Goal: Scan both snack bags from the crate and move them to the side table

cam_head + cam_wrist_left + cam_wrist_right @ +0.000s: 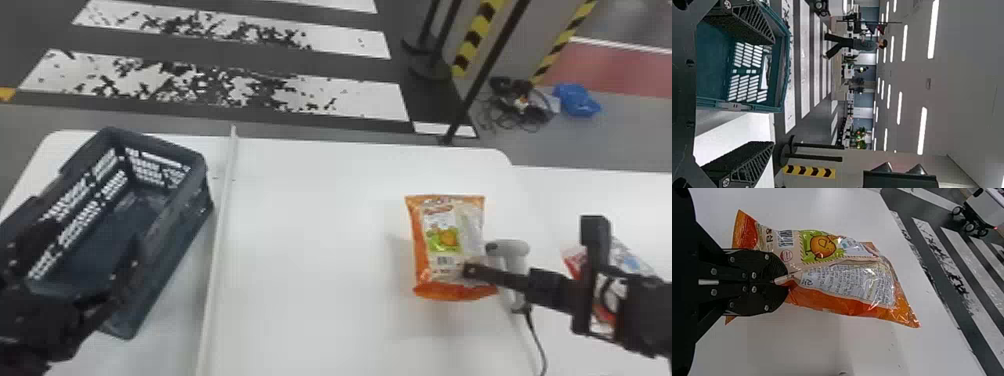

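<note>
Chief hazard from here: a slip of the orange snack bag [848, 286] out of the right hand [785, 282], owing to a narrow pinch on the back seam, with most of the filled body unsupported beyond the fingertips. Also possible: a missed read, through creasing of loose film or tilting of the barcode [786, 238] away from the handheld scanner [507, 248]; a snag on the cord [537, 337] during transfer to the side counter [625, 200]. Right hand: clenched on the seam, plastic puckered at the fingertips; bag over the main counter [310, 225], just beside the scanner in the head view. Left hand [773, 92]: released, fingers wide apart, holding nothing, at the crate [150, 140]. On the side counter, partly behind the right arm [640, 312]: a red-and-white snack bag [629, 259], probably scanned already.
</note>
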